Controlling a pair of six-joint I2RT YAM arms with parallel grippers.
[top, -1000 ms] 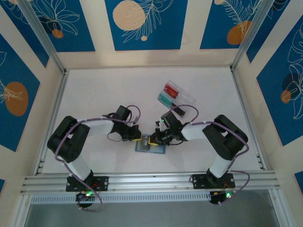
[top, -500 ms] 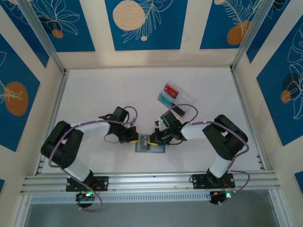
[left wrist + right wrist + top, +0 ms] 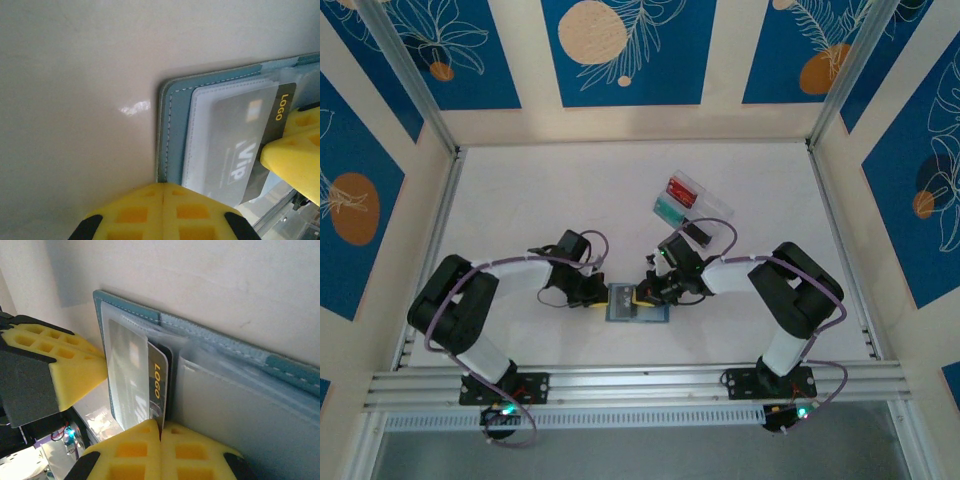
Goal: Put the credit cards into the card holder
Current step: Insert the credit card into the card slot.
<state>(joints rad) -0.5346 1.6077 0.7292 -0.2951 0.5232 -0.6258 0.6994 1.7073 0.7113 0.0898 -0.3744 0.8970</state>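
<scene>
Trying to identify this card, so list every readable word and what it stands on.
"LOGO": yellow letters along one end of the dark grey plastic card, partly in a clear sleeve of the blue-grey soft folding card holder.
"ViP": pale letters on the same card's face.
Nothing else is readable.

You have: card holder (image 3: 637,307) 1 | dark card (image 3: 245,145) 1 | clear tray (image 3: 715,208) 1, far side, just right of centre | grippers 2: left gripper (image 3: 602,297), right gripper (image 3: 642,295)

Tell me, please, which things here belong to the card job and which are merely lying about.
Job: card holder; dark card, partly in its clear sleeve.
Lying about: clear tray; red item and green item inside, too small to identify.
</scene>
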